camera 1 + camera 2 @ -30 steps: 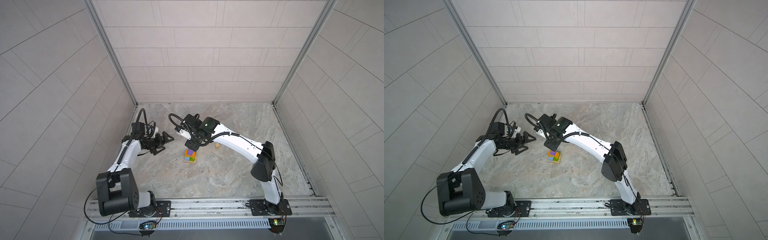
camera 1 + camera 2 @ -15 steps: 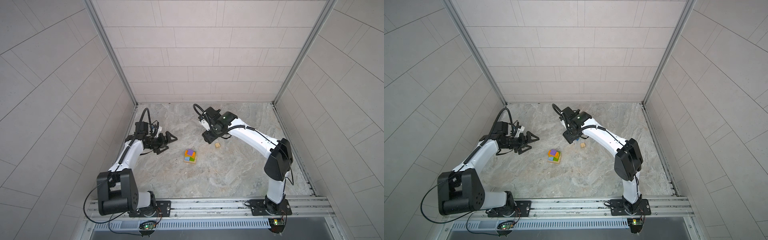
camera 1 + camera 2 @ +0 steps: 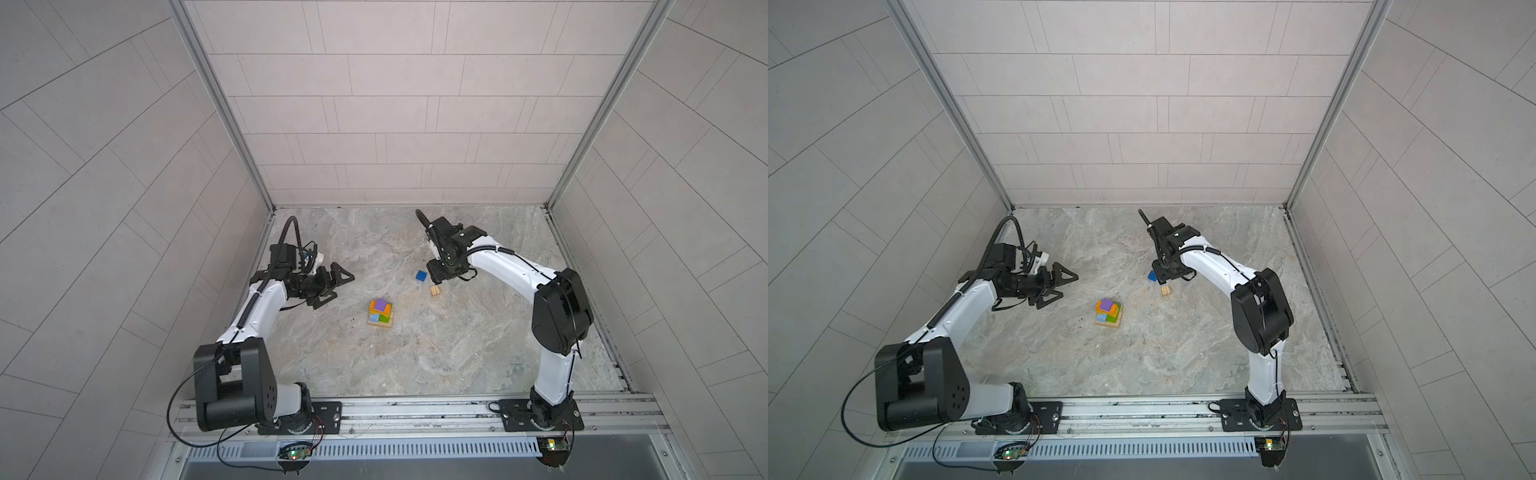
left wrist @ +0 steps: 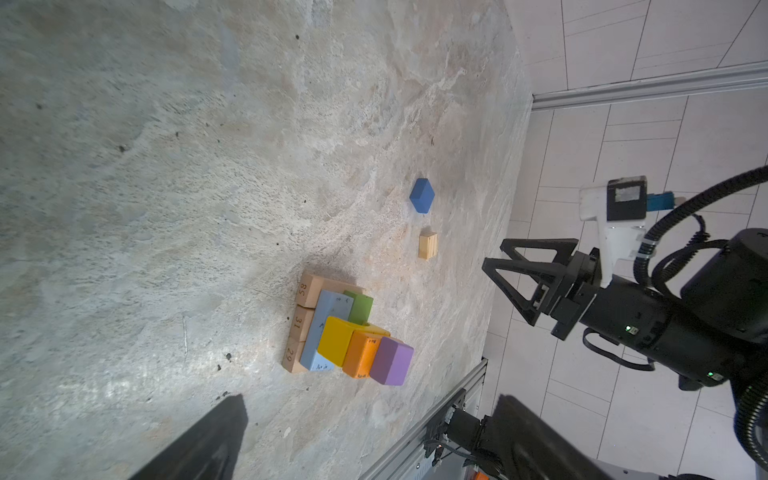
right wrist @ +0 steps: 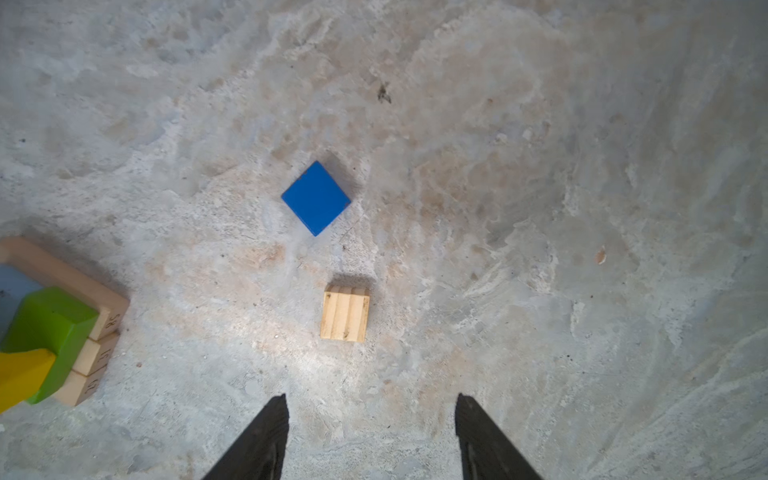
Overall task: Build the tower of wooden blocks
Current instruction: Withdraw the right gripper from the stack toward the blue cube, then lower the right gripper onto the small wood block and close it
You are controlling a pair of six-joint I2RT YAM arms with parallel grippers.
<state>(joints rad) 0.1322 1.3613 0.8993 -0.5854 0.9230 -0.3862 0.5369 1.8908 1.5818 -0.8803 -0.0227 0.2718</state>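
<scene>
The wood block tower (image 3: 380, 312) stands near the middle of the marbled floor (image 3: 415, 357): tan bars at the base, light-blue and green bars on them, yellow and orange above, and a purple cube (image 4: 391, 360) on top. At far left, well apart from it, the left gripper (image 3: 343, 286) hangs above the floor, spread wide and holding nothing. Right of the tower and farther back lies a dark-blue cube (image 5: 316, 198), with a small tan block (image 5: 345, 316) near it, the two not touching. Above this pair the right gripper (image 5: 370, 399) points down, its fingers (image 5: 266, 436) parted and empty.
</scene>
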